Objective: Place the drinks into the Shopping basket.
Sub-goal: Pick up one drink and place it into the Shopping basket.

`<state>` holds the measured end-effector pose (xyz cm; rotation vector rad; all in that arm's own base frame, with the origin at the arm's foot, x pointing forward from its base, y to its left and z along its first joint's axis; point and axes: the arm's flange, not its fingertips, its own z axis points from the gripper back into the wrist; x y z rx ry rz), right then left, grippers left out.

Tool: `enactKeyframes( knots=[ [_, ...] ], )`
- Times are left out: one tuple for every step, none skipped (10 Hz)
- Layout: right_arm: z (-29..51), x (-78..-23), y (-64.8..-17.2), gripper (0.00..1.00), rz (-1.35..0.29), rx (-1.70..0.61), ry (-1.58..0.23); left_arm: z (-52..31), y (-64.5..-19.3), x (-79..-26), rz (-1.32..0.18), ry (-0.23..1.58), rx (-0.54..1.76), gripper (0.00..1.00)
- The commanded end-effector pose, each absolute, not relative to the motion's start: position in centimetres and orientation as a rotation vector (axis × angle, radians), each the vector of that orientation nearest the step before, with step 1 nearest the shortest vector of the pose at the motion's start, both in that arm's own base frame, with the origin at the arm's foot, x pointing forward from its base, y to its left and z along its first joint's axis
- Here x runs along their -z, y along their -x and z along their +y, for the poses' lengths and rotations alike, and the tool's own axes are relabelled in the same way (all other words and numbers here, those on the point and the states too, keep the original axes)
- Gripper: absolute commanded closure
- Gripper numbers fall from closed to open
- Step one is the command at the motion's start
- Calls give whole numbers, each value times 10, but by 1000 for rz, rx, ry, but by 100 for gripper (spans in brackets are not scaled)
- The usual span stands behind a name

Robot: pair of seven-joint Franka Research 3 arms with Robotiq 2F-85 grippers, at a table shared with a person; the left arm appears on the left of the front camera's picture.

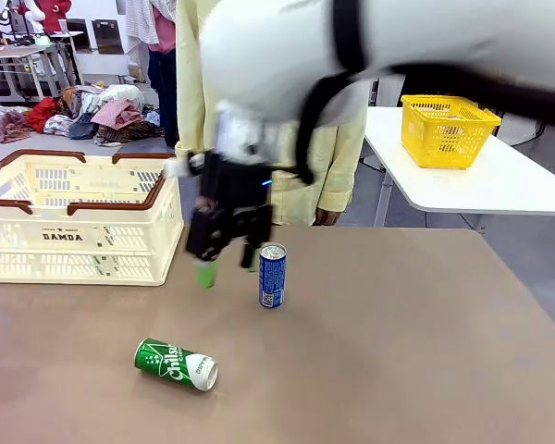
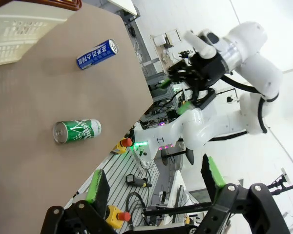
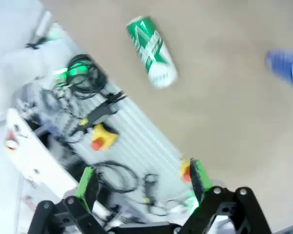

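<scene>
drinks (image 1: 176, 364) (image 1: 272, 276) number two: one green, one blue.

White right arm (image 1: 287, 46) w/ blk cable (image 1: 309, 113), blk hand (image 1: 228, 266), green pads (image 1: 206, 275).

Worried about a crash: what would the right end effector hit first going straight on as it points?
Right end effector, open, points down: likely bare table beside the upright blue can; depth unclear.

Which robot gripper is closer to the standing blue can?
Right. The right gripper hangs open just beside the blue can. The left gripper, also open, is much farther from it, back near the edge of the table.
</scene>
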<state>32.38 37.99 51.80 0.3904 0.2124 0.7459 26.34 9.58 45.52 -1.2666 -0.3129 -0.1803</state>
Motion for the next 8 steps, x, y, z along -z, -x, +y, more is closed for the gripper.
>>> enactKeyframes(
  knots=[
    [263,-528,-280,0,170,-498,-630,95,-263,-459,-318,1286,176,0],
    [206,-523,-270,0,136,-338,-817,95,-263,-459,-318,1286,176,0],
    [158,-509,-265,0,99,-175,-982,95,-263,-459,-318,1286,176,0],
    [112,-487,-258,0,31,-76,-1143,95,-263,-459,-318,1286,176,0],
    [69,-457,-250,0,-24,62,-1274,95,-263,-459,-318,1286,176,0],
    [34,-423,-240,0,-67,153,-1363,95,-263,-459,-318,1286,176,0],
    [8,-386,-230,0,-122,200,-1431,95,-263,-459,-318,1286,176,0],
    [-4,-356,-225,0,-147,202,-1478,95,-263,-459,-318,1286,176,0]
  ],
)
